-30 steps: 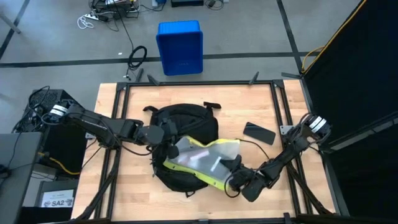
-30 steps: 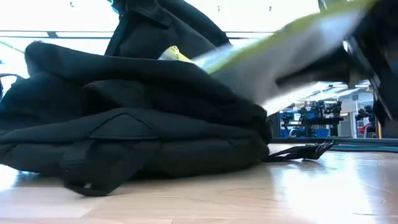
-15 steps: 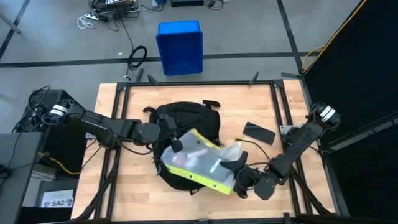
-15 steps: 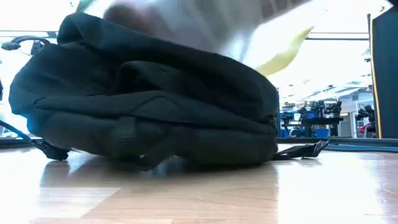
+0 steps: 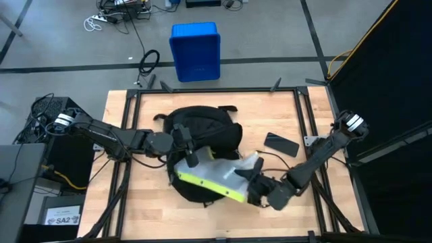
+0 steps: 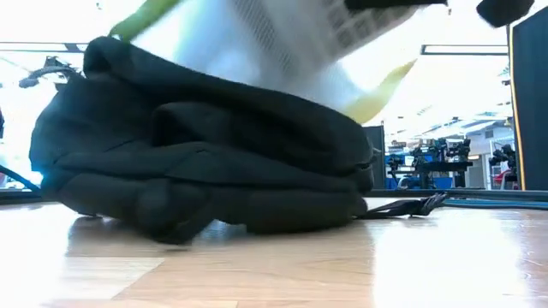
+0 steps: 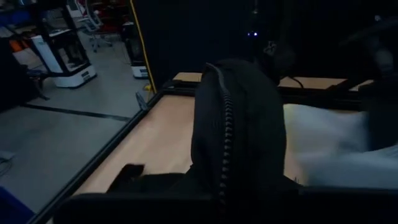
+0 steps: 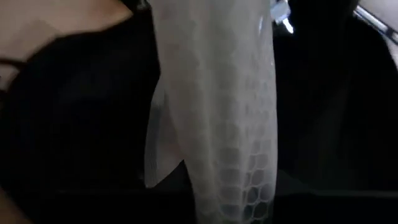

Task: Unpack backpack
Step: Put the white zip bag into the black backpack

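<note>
One item half out: my right tool (image 5: 255, 190) clenched on the translucent yellow-edged pouch (image 5: 214, 177) over the backpack (image 5: 202, 135) mid-desk (image 5: 283, 115). Left tool (image 5: 183, 143) clenched on the backpack. Phone (image 5: 281, 144) already lies out; remaining contents unseen.

Both arms reach inward, raised, left pincer (image 5: 189, 156) and right pincer (image 5: 248, 181) both clamped closed.

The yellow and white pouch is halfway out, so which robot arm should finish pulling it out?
Probably the right: its right gripper already grips the pouch, while the left gripper pins the backpack.
</note>
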